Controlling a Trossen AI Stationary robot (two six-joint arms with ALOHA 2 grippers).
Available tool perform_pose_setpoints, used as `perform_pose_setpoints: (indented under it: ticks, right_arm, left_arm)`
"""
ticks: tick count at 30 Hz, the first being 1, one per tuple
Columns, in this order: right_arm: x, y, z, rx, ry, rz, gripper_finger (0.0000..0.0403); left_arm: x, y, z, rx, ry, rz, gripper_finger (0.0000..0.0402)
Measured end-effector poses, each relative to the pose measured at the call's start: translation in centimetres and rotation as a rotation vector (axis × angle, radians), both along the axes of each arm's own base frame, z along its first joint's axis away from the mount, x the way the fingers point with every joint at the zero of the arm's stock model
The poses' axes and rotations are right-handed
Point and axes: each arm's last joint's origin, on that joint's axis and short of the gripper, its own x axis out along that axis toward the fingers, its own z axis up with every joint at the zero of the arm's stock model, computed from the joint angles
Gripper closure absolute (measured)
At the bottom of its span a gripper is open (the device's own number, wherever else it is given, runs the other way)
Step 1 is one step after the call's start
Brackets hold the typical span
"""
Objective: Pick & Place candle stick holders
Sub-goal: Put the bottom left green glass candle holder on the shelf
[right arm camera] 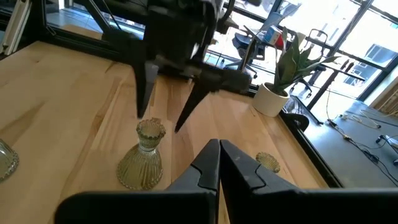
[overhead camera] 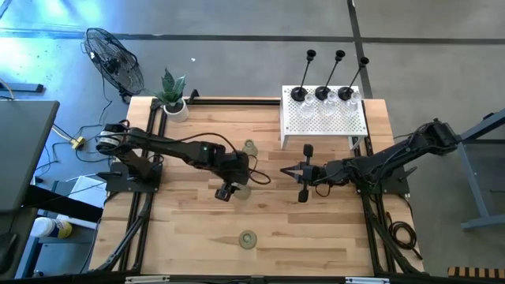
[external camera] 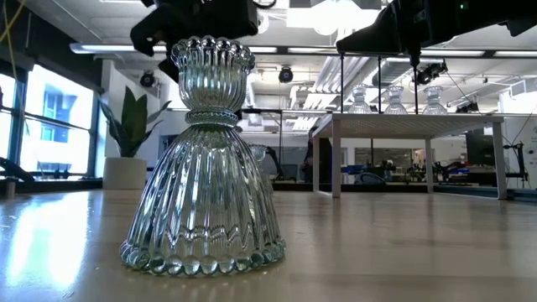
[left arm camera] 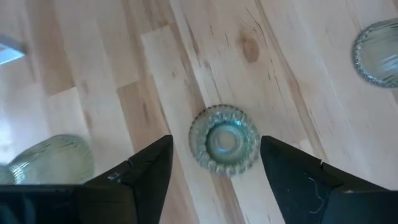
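1. The pale wooden tabletop [overhead camera: 197, 237] carries a white perforated box [overhead camera: 323, 118] at its far side, with clear glass holders on top and three black thin-stemmed candle stick holders [overhead camera: 322, 75] along its far edge.
2. The left arm reaches to mid-table; the left hand [left arm camera: 214, 165] hangs straight above a squat pale-green ribbed glass candle stick holder [left arm camera: 224, 139], fingers spread apart either side of its rim, not touching.
3. The right arm stretches inward too, its right hand [right arm camera: 219, 158] pressed together on nothing, near the left hand.
4. That green holder stands upright on its flared base. I judge it rigid, slick, fairly heavy and breakable; the narrow neck under the fluted cup looks the surest grip
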Motion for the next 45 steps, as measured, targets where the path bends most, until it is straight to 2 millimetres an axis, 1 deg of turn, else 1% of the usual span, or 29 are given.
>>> perform_pose_setpoints:
  ticks: [4,8,10,14,17,20,21,23,26,27,29,32,36,38,42,45]
  right_arm:
    - [0.0,0.0,0.0,0.000,0.000,0.000,0.0403]
    - [0.0,0.0,0.0,0.000,0.000,-0.005,0.0403]
    - [0.0,0.0,0.0,0.000,-0.001,-0.005,0.0403]
    - [0.0,0.0,0.1,0.023,-0.012,-0.010,0.0403]
    - [0.0,0.0,0.2,0.071,-0.029,-0.022,0.0403]
    - [0.0,0.0,0.3,0.123,-0.050,-0.042,0.0403]
    - [0.0,-0.1,0.2,0.137,-0.051,-0.050,0.0403]
    - [0.1,0.0,0.5,0.167,-0.064,-0.052,0.0403]
    - [0.3,0.0,1.0,0.203,-0.083,-0.051,0.0403]
    - [0.4,0.1,1.3,0.218,-0.091,-0.052,0.0403]
    - [0.6,0.1,1.7,0.245,-0.094,-0.057,0.0402]
    - [1.1,0.3,2.1,0.292,-0.074,-0.069,0.0402]
    - [2.7,0.8,1.9,0.332,-0.012,-0.071,0.0402]
    - [3.7,1.1,1.8,0.344,0.017,-0.078,0.0402]
    - [5.6,1.6,1.7,0.374,0.084,-0.114,0.0397]
    - [7.1,1.8,1.3,0.398,0.137,-0.152,0.0374]
  left_arm:
    - [-0.9,0.1,1.3,-0.004,-0.020,0.033,0.0199]
    - [-2.0,0.2,2.3,-0.033,-0.084,0.050,0.0257]
    - [-2.7,0.2,2.1,-0.057,-0.141,0.057,0.0292]
    - [-4.8,0.4,0.8,-0.108,-0.279,0.094,0.0357]
    - [-6.6,0.6,-0.6,-0.152,-0.400,0.130,0.0392]
    - [-8.1,0.8,-1.7,-0.213,-0.535,0.209,0.0395]
    - [-8.2,0.9,-1.9,-0.237,-0.583,0.253,0.0392]
    - [-8.5,1.1,-2.3,-0.256,-0.607,0.319,0.0386]
    - [-8.4,1.1,-2.2,-0.240,-0.627,0.344,0.0385]
    - [-8.5,1.2,-2.4,-0.210,-0.643,0.351,0.0389]
    - [-8.9,1.4,-3.3,-0.158,-0.678,0.348,0.0397]
    - [-9.8,2.1,-4.5,-0.161,-0.802,0.357,0.0398]
    - [-11.7,3.6,-6.6,-0.187,-0.901,0.409,0.0400]
    - [-12.6,4.2,-7.2,-0.182,-0.943,0.439,0.0400]
    - [-13.7,5.3,-8.0,-0.155,-0.978,0.487,0.0400]
    - [-13.9,5.9,-8.3,-0.136,-0.968,0.514,0.0400]
